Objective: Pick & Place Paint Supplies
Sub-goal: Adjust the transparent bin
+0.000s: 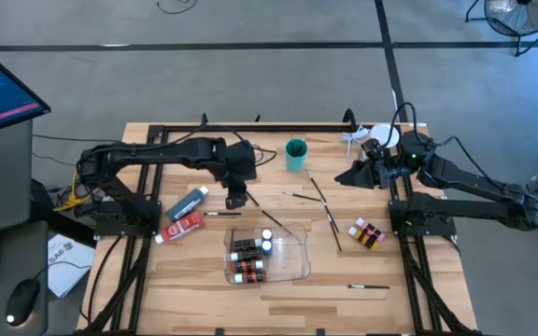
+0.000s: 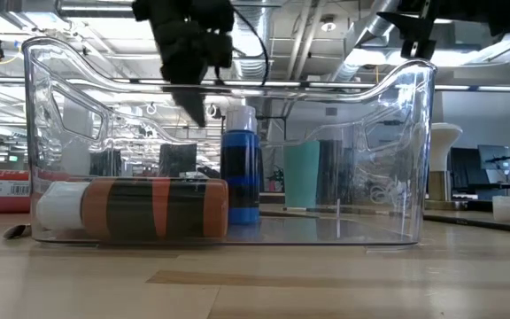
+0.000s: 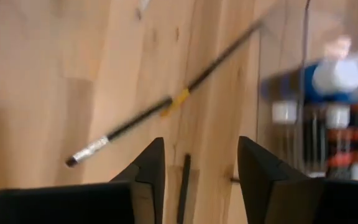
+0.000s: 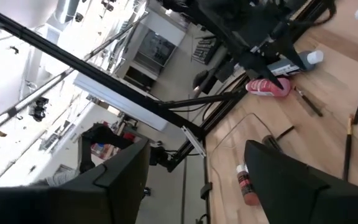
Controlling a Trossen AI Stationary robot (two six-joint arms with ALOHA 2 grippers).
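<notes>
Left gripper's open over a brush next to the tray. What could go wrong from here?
1. The left gripper hangs open above a thin brush lying flat on the wood; the fingers may scrape the table or miss it.
2. The clear tray sits close by, so a descent or lift could bump its wall.

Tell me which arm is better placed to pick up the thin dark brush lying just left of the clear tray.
The left arm. Its gripper hangs with open fingers over that thin dark paint brush, beside the clear rectangular plastic tray. The right gripper waits over the table's right half.
</notes>
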